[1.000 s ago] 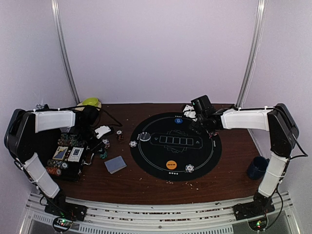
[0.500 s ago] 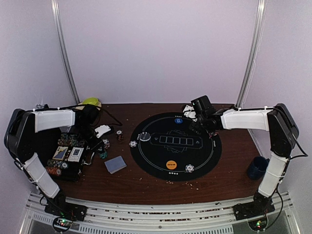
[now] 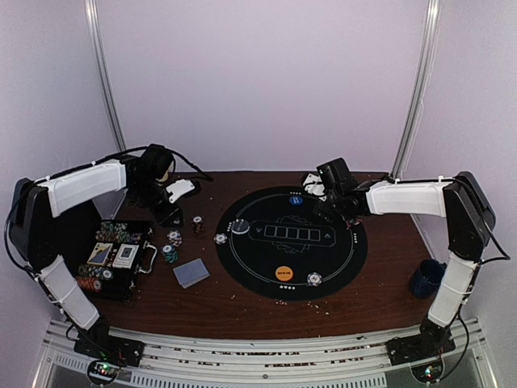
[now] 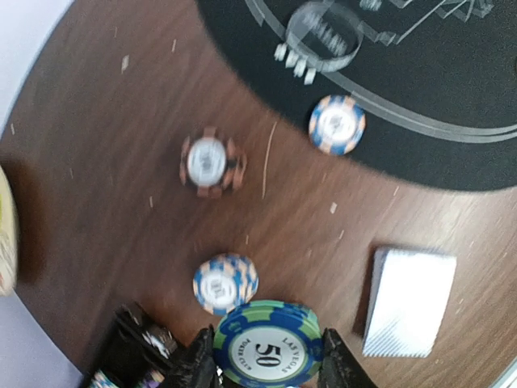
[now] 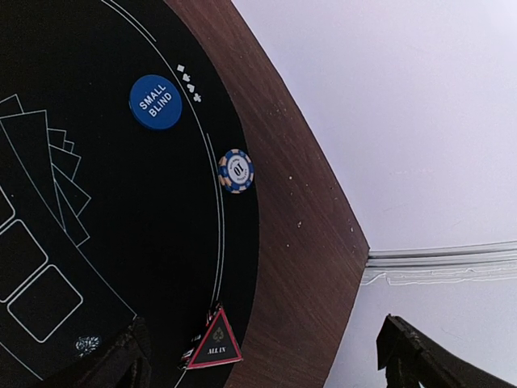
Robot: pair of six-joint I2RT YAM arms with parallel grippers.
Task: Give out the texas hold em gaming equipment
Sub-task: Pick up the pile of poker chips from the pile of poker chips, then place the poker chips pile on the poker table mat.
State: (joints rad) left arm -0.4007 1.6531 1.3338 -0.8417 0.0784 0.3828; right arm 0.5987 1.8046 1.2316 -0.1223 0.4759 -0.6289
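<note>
A stack of green-and-blue "50" poker chips (image 4: pixel 267 349) sits between the fingers of my left gripper (image 4: pixel 267 360), which is shut on it. That gripper (image 3: pixel 168 213) hangs above the table, behind the open chip case (image 3: pixel 117 259). Below it lie a blue-white chip (image 4: pixel 225 283), a brown chip (image 4: pixel 211 162) and the card deck (image 4: pixel 409 301). My right gripper (image 5: pixel 266 360) stands open and empty over the back right of the black mat (image 3: pixel 339 259). Near it are the blue "small blind" button (image 5: pixel 155 102) and a blue chip (image 5: pixel 236 170). The orange button (image 3: pixel 283 272) lies at the mat's front.
A dealer button (image 4: pixel 323 36) and another chip (image 4: pixel 337 124) sit at the mat's left edge. A triangular "ALL IN" marker (image 5: pixel 215 341) lies at the rim. A dark blue mug (image 3: pixel 426 278) stands at the right. Walls close the back and sides.
My left gripper closed on the chip stack at the case, then rose and swung back and to the right with it. The right arm has not moved.
</note>
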